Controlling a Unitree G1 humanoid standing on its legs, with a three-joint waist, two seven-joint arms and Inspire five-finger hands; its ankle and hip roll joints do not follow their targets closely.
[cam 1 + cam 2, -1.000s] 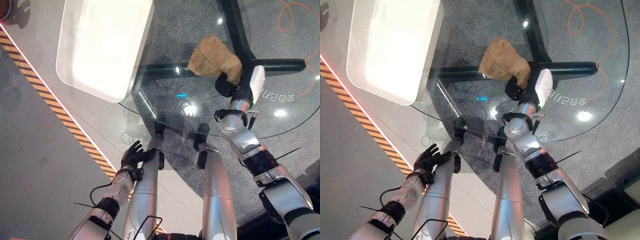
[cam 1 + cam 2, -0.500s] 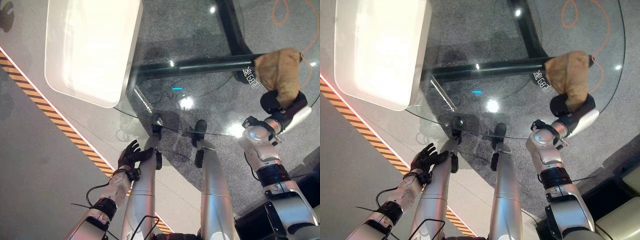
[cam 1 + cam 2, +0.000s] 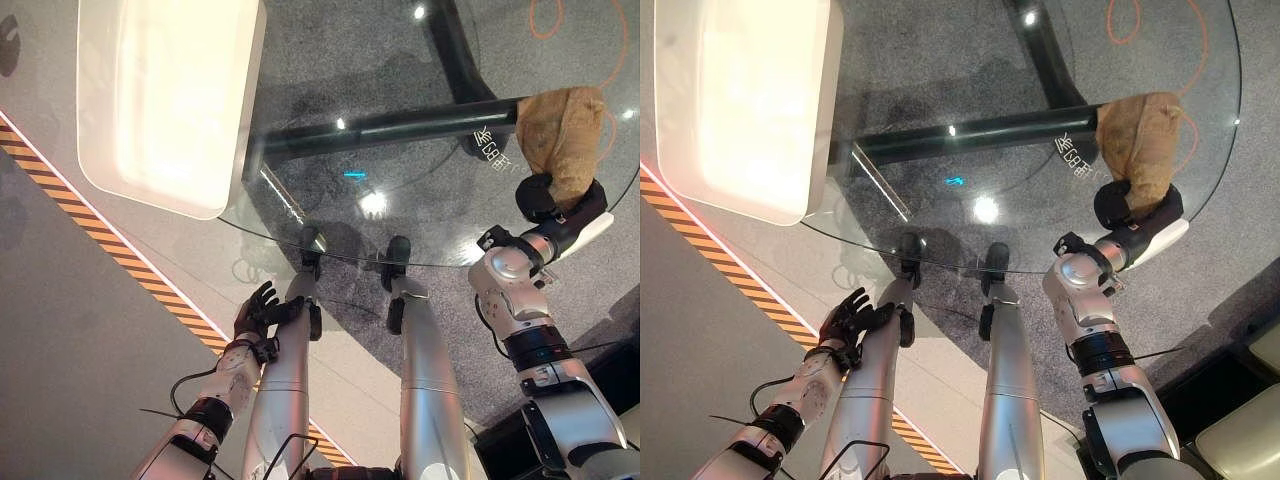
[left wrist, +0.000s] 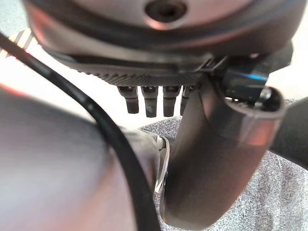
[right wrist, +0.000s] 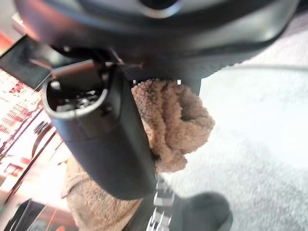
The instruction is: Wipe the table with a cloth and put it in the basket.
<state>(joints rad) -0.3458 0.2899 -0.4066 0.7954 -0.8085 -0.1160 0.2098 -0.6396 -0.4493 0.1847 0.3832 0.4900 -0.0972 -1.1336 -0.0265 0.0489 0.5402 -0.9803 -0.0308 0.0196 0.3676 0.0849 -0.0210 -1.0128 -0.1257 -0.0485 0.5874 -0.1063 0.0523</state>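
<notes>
A tan fuzzy cloth lies on the round glass table, near its right edge. My right hand is shut on the cloth's near end and rests on the glass. In the right wrist view the cloth bulges out between my thumb and the palm. My left hand hangs low at the lower left, below the table edge, with its fingers relaxed and holding nothing. The left wrist view shows those fingers straight.
A white rectangular tub stands on the table's far left part. The table's dark cross-shaped base shows through the glass. An orange-and-black striped line runs across the floor at the left. An orange cable lies on the table far right.
My right hand has swept the cloth from the table's middle to its right edge. The camera has shifted a little. The left hand has stayed put.
</notes>
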